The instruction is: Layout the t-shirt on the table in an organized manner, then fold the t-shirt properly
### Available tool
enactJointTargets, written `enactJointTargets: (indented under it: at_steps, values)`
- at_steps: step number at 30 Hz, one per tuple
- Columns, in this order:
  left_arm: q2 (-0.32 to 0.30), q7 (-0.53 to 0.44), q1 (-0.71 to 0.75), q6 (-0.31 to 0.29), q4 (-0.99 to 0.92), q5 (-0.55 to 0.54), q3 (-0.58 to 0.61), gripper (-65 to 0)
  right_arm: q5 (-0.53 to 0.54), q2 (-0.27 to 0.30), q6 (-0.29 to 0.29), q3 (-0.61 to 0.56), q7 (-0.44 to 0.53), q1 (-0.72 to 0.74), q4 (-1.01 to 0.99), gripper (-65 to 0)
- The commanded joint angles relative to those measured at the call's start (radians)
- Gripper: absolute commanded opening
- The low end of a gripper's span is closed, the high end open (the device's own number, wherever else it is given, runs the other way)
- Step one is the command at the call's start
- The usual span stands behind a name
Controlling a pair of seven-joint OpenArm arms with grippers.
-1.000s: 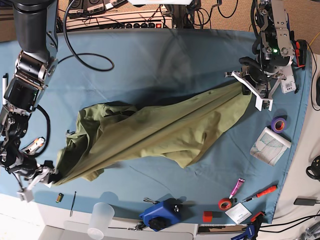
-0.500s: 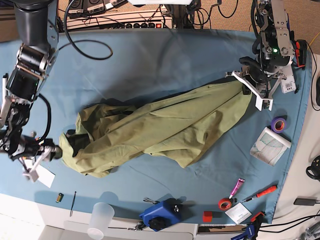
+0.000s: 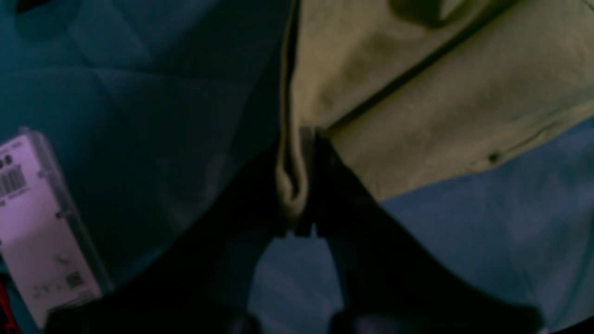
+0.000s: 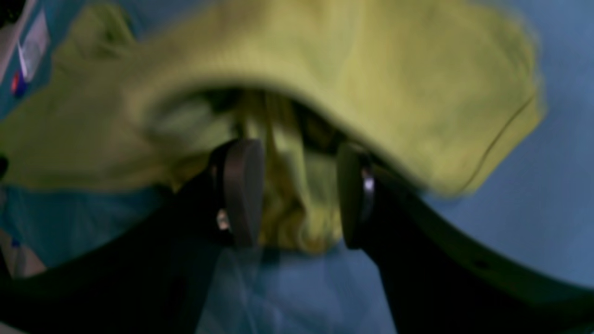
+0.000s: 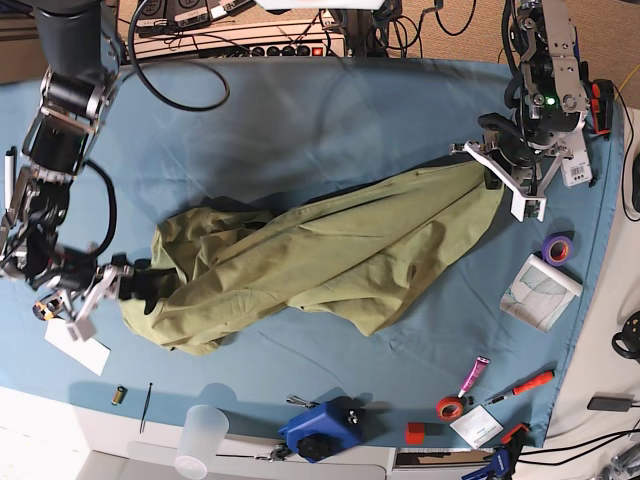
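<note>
T-shirt end bunched inward since before, olive, crumpled, diagonal.

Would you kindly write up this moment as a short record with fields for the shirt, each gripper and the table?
shirt: olive t-shirt, bunched in a long diagonal heap, not yet flat
left gripper: shut on a fold of the t-shirt's edge
right gripper: jaws apart around bunched cloth at the other end
table: blue cover, tape roll and screwdriver near the edge

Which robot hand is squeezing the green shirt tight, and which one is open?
The left gripper is pinched shut on the t-shirt. The right gripper, at the bunched opposite end, has its jaws apart around cloth.
</note>
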Motion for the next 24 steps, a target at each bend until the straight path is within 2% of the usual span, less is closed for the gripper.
enactJointTargets:
  at_steps: [1, 6, 12, 17, 24]
  values:
    - [-0.008, -0.019, -0.007, 0.002, 0.017, 0.004, -0.003, -65.0, 0.023, 0.02, 0.001, 0.005, 0.018, 0.009, 0.016, -38.8]
    - [-0.008, -0.027, -0.007, 0.002, 0.017, 0.004, -0.003, -65.0, 0.014, 0.018, 0.001, 0.005, 0.018, -0.083, 0.016, -38.8]
    - [-0.008, -0.038, -0.007, 0.003, 0.017, 0.004, -0.003, -65.0, -0.146, 0.011, 0.001, 0.004, 0.158, -0.137, 0.016, -38.8]
    - [-0.008, -0.044, -0.007, 0.002, 0.017, 0.003, -0.003, -65.0, -0.142, 0.002, 0.001, 0.004, 0.154, -0.142, 0.016, -38.8]
    - [-0.008, -0.045, -0.008, 0.003, 0.017, 0.004, -0.003, -65.0, -0.142, -0.054, 0.001, 0.004, 0.126, -0.145, 0.016, -38.8]
